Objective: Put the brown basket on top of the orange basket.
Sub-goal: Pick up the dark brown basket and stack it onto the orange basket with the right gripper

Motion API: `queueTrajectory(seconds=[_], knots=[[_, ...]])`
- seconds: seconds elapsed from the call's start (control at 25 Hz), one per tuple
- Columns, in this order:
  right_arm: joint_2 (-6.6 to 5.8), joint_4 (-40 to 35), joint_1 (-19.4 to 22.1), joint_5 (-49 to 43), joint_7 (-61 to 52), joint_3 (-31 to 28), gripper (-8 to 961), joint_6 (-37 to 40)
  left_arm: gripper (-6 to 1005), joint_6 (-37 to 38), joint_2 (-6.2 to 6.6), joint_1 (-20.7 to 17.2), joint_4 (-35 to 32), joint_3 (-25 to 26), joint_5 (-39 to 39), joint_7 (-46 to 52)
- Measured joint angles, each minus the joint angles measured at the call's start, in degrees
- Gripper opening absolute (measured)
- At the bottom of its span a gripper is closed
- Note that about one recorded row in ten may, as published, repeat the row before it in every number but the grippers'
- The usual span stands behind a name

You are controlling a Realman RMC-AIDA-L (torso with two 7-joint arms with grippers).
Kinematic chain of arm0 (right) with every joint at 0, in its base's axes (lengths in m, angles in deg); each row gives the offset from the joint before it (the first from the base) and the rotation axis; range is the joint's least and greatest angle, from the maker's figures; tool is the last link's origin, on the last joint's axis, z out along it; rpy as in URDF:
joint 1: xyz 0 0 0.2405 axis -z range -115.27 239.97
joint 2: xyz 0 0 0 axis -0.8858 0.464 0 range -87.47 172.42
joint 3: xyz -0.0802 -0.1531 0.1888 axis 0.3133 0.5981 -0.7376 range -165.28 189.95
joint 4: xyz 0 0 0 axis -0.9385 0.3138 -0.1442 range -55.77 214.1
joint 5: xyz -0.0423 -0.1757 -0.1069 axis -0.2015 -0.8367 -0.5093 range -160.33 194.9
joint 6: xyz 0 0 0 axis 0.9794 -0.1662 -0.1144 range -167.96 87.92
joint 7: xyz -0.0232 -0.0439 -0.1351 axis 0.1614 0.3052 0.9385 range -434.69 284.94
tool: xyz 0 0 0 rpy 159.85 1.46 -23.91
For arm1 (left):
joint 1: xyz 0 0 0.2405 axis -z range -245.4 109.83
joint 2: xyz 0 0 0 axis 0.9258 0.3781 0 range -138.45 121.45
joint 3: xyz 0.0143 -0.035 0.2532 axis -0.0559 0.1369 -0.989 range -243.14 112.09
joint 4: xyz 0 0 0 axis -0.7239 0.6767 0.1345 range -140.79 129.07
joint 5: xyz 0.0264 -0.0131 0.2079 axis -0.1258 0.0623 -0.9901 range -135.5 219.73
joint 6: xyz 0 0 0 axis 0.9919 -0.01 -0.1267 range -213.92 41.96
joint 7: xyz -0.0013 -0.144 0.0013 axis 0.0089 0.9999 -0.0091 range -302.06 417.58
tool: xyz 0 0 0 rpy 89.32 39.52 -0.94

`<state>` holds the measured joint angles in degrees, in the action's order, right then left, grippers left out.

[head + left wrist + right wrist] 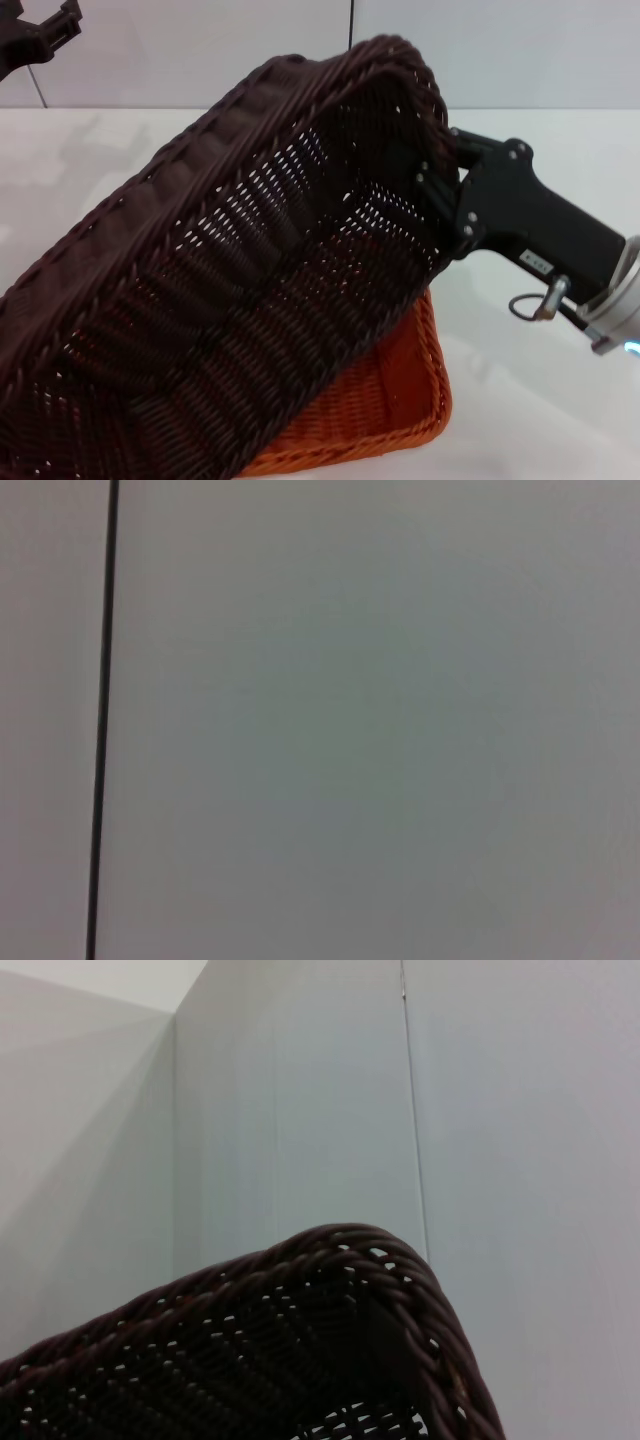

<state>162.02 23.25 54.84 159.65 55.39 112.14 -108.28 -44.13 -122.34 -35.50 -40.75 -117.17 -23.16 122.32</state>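
So the right hand (438, 185) is clamped on the far-right rim of the brown basket (230, 300), holding it steeply tilted over the orange basket (395, 400), which sits on the white tabletop (540, 400) near the front. Honestly, my worry is that one-corner grip: the basket hangs heavy and skewed, so it could slip or land crooked, catching the orange rim and shoving it. The left hand (45, 35) is parked far left, up high; it's open. Tabletop's glossy white, with plain pale panelled walls (300, 1110) behind.
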Motion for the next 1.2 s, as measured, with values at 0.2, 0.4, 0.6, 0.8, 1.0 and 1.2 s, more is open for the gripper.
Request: queueTrajectory(seconds=[0.2, 0.4, 0.6, 0.8, 1.0, 1.2], knots=[[0.05, 1.07, 2.39, 5.44, 4.46, 3.95, 146, -0.08, 797, -0.22, 0.08, 0.26, 0.0, -0.47, -0.01, -0.27], [0.15, 1.48, 5.02, 7.88, 6.07, 5.58, 146, -0.31, 797, -0.84, 0.06, 0.9, 0.0, -0.32, -2.19, -0.18], [0.17, 3.95, 5.83, 10.46, 6.52, 6.49, 146, -2.63, 797, -1.8, -0.08, 1.43, -0.01, -0.41, -2.67, -0.32], [0.17, 5.93, 7.22, 13.88, 9.45, 8.83, 146, -3.7, 797, -2.1, 0.03, 1.85, -0.08, -0.47, -3.17, -0.36], [0.24, 9.88, 7.04, 19.49, 12.99, 13.04, 145, -5.19, 797, -2.18, 0.03, 2.4, -0.1, -0.46, -4.26, -0.27], [0.32, 12.43, 7.56, 21.29, 14.92, 14.7, 145, -6.29, 797, -2.56, -0.25, 2.92, -0.1, -0.45, -5.36, -0.17]])
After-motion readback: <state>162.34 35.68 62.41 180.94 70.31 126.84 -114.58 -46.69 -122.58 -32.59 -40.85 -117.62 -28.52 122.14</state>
